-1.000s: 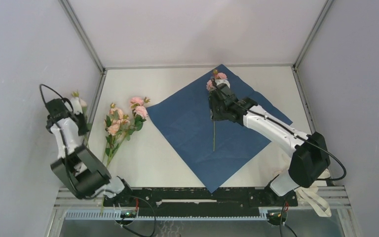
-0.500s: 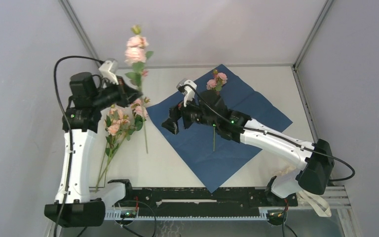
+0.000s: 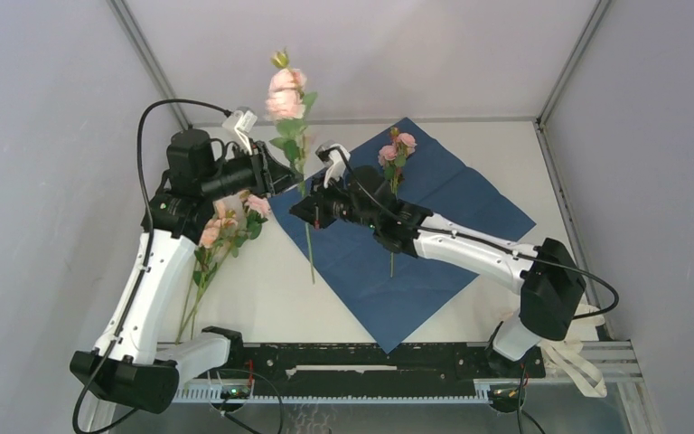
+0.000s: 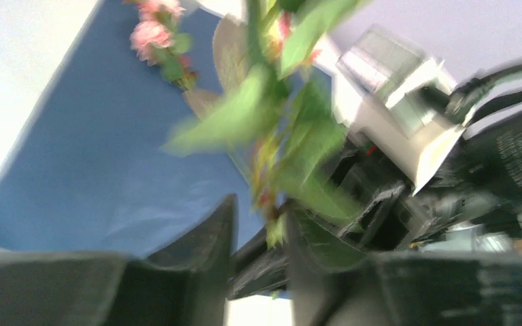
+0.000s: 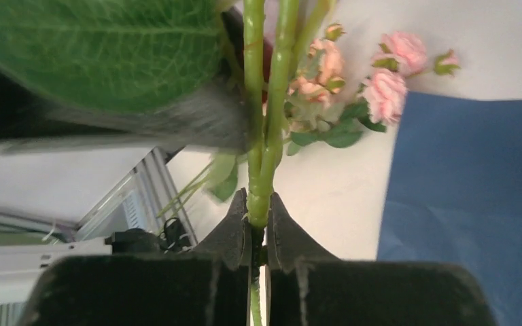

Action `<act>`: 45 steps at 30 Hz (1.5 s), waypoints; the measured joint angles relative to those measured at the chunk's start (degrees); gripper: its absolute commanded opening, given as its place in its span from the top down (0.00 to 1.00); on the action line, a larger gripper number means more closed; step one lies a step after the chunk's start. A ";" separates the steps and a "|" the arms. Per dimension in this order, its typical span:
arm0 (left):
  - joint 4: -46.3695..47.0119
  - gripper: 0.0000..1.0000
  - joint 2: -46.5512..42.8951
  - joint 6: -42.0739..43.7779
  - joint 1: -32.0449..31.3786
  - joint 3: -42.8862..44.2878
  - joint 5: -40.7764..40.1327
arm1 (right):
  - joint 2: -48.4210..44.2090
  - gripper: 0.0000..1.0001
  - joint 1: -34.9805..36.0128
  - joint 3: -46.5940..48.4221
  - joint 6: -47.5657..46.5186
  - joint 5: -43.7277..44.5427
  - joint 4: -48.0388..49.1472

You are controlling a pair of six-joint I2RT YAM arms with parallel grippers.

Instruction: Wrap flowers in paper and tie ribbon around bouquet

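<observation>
Pinching the stem of an upright pale pink rose spray (image 3: 286,95) over the left corner of the blue square paper (image 3: 354,271), the right gripper (image 5: 258,205) crowds the left gripper (image 4: 259,221), its grip unclear, beside loose pink blooms (image 3: 217,226).
</observation>
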 measured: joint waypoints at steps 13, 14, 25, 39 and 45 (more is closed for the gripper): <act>-16.04 0.10 6.49 28.52 17.09 -7.39 -35.69 | 6.69 0.82 -20.79 0.02 1.14 11.63 -29.38; -16.02 0.12 7.80 30.18 20.50 -9.11 -37.94 | 8.59 0.68 -22.34 0.02 1.05 11.93 -31.21; -12.33 0.66 20.65 41.51 35.23 -16.68 -48.02 | 17.11 0.46 -25.16 0.83 -0.72 15.45 -42.16; -11.80 0.71 30.18 43.58 35.60 -16.76 -43.06 | 11.10 0.45 -22.05 1.31 -1.03 19.10 -45.57; -12.50 0.68 26.58 43.60 35.71 -16.76 -41.79 | 10.56 0.45 -22.05 1.31 -1.29 20.59 -47.50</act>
